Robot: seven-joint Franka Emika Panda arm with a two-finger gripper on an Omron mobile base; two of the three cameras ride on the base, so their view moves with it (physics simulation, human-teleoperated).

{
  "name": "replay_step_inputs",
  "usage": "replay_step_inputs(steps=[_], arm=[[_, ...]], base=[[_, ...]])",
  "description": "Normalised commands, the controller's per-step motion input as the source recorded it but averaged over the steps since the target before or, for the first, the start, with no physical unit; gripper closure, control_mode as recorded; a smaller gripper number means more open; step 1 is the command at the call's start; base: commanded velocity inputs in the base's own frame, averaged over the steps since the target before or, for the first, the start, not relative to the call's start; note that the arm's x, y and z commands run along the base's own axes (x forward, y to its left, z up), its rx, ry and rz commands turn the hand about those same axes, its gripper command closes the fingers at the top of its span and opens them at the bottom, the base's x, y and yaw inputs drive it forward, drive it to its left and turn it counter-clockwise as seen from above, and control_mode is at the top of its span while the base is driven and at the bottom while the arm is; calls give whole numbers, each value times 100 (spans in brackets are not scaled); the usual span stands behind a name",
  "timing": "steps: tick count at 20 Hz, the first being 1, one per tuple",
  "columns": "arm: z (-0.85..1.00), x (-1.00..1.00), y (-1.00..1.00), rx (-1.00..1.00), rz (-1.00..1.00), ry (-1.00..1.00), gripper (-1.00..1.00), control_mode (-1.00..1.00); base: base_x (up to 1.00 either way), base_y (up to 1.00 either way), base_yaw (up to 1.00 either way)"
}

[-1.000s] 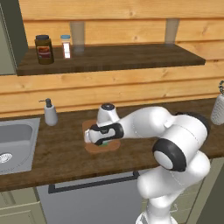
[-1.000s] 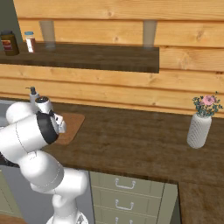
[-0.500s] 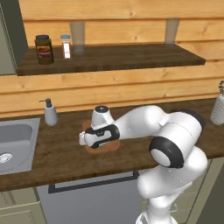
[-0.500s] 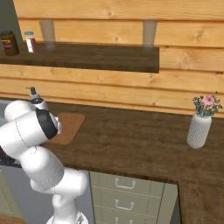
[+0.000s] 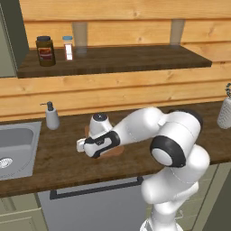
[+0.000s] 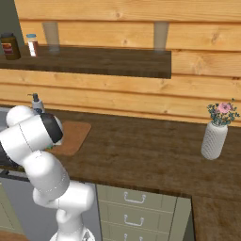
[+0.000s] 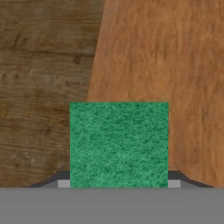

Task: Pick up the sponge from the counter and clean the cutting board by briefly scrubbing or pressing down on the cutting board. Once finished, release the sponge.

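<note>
One sponge, green face up, over board edge.

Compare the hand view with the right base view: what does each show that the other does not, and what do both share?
The hand view alone shows the green sponge clearly, partly over the cutting board's edge. The right base view alone shows a flower vase, a soap dispenser, the wall shelf with jars, and drawers. Both show the cutting board and the dark wood counter.
</note>
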Motion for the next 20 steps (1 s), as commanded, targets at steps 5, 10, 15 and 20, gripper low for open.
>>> replay_step_inputs(steps=[5, 10, 15, 20], arm=[[-24, 16, 0, 0, 0, 0, 100, -100], [-19, 8, 0, 0, 0, 0, 100, -100], [-6, 28, 0, 0, 0, -1, 100, -100], [0, 57, 0, 0, 0, 0, 100, -100]], base=[[0, 0, 0], [0, 0, 0], [0, 0, 0], [0, 0, 0]])
